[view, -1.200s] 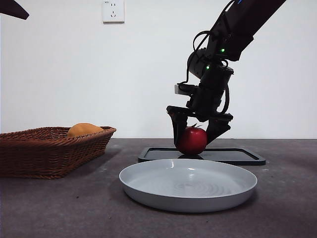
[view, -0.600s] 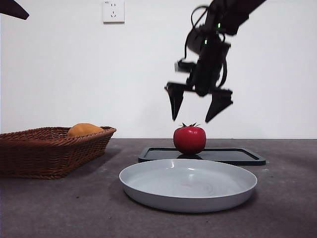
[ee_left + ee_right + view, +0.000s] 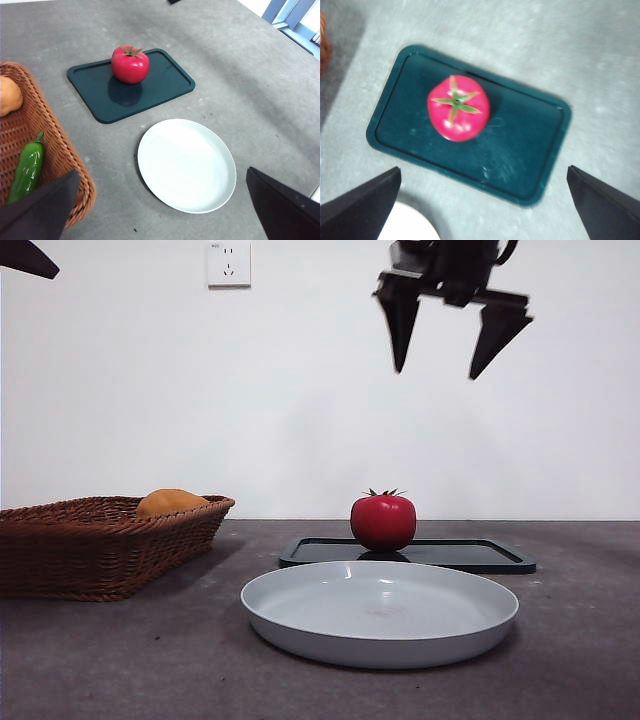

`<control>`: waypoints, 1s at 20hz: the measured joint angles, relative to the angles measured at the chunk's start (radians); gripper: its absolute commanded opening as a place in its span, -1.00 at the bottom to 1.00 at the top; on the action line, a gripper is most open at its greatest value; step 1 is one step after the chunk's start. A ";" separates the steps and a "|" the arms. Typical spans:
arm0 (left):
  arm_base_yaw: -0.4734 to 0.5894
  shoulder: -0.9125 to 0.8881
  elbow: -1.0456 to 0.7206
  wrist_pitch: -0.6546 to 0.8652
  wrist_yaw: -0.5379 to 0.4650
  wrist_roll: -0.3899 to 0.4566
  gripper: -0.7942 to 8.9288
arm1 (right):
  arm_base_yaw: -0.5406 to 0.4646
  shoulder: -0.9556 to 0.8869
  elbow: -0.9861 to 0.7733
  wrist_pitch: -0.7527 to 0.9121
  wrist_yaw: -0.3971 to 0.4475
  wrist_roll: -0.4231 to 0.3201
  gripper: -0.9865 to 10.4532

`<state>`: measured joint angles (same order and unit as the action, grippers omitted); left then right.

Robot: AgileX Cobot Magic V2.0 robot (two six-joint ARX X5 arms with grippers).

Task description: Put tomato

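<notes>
1 tomato point(image 3: 130, 64) | 1 tray point(image 3: 165, 87) | 1 plate point(image 3: 186, 165) | 1 basket point(image 3: 60, 160) (holding 1 pepper point(image 3: 27, 167), seemingly 1 orange fruit point(image 3: 9, 95))

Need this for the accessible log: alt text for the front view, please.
A red tomato sits upright on a dark tray behind a white plate; the open right gripper hangs high above. A wicker basket holds an orange fruit.

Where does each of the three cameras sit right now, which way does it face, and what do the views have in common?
Front view: low at table height, looking level across at the glossy red tomato on the dark green rectangular tray; the right gripper hangs open overhead.
Left wrist view: high to one side, looking down on the brown wicker basket, round white plate and tray; own jaw tips show.
Right wrist view: directly above the tomato, facing down; own jaw tips show.
All three share tomato and tray.
</notes>
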<state>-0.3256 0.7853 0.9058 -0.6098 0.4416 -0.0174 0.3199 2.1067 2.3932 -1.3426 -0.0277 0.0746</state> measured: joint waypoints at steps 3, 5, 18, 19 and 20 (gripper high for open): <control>0.000 0.000 0.000 0.000 0.000 0.000 0.46 | -0.027 -0.125 -0.119 0.000 0.005 0.000 0.46; 0.000 0.000 0.000 0.000 -0.001 0.000 0.46 | -0.040 -0.238 -0.241 0.000 0.025 0.000 0.46; 0.000 0.000 0.000 0.000 0.000 0.000 0.46 | 0.013 -1.126 -1.442 0.569 -0.129 0.000 0.46; 0.000 0.000 0.000 0.000 -0.001 0.000 0.46 | 0.024 -1.200 -1.510 0.614 -0.130 0.000 0.46; 0.000 0.000 0.000 0.000 0.000 0.000 0.46 | 0.034 -1.268 -1.568 0.640 -0.129 0.000 0.46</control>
<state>-0.3256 0.7853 0.9058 -0.6098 0.4412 -0.0174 0.3538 0.8391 0.8253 -0.7029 -0.1570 0.0750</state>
